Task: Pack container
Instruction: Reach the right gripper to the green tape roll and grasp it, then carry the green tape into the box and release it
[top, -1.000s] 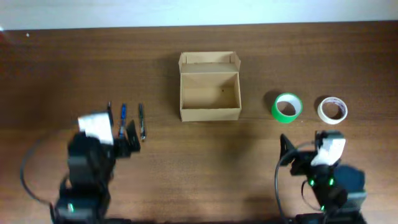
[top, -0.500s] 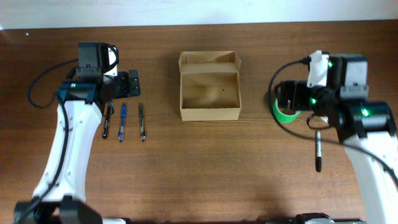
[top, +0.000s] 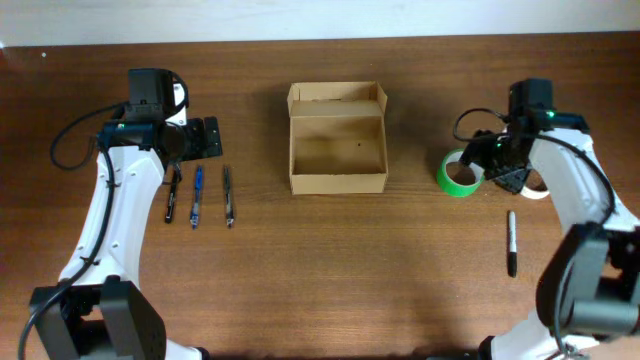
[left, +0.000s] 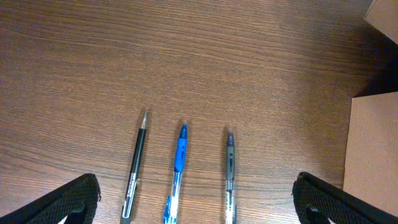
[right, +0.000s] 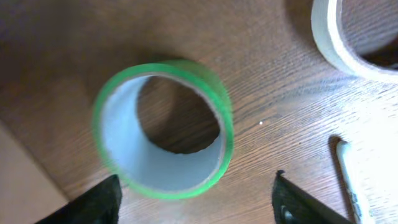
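claw left (left: 198, 198) spread wide over 3 pens (left: 179, 155) | claw right (right: 196, 198) spread over green tape (right: 124, 149) | container (top: 337, 183) open

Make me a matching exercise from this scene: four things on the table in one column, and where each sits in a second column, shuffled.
Things:
1. cardboard box
2. green tape roll
3. blue pen
4. black marker

Places:
A. middle one of three in a row at the left
B. lying alone at the right front
C. lid open, in the middle of the scene
D. just right of the box

Pairs: 1-C, 2-D, 3-A, 4-B
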